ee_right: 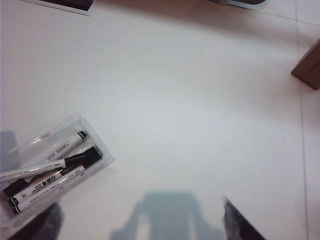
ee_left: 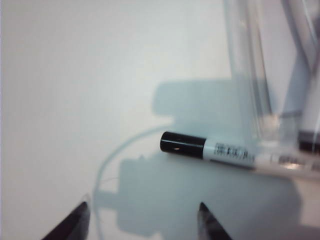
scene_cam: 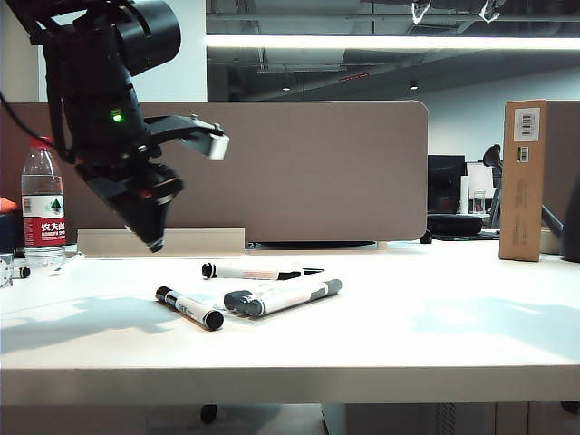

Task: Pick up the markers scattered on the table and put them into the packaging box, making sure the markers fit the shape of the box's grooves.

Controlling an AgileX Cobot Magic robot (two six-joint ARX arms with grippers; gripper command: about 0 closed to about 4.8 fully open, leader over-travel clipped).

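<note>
A brown-grey partition panel with rounded corners [scene_cam: 299, 172] is seen behind the desk. A long bright ceiling light strip [scene_cam: 390, 42] is mounted above it, beneath dark exposed ceiling. A tall brown cardboard box with barcode labels [scene_cam: 524, 179] and a clear red-labelled water bottle [scene_cam: 43, 207] are placed at either side.

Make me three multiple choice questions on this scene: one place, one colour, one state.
1. The water bottle stands: A) at the table's left end B) beside the cardboard box C) in the tray
2. The front loose marker's cap is: A) red B) black C) blue
3. The left gripper is: A) shut on a marker B) open, empty C) out of view
Answers: A, it stands far left; B, its cap is black; B, its fingertips are apart above the table, as are the right gripper's.
</note>
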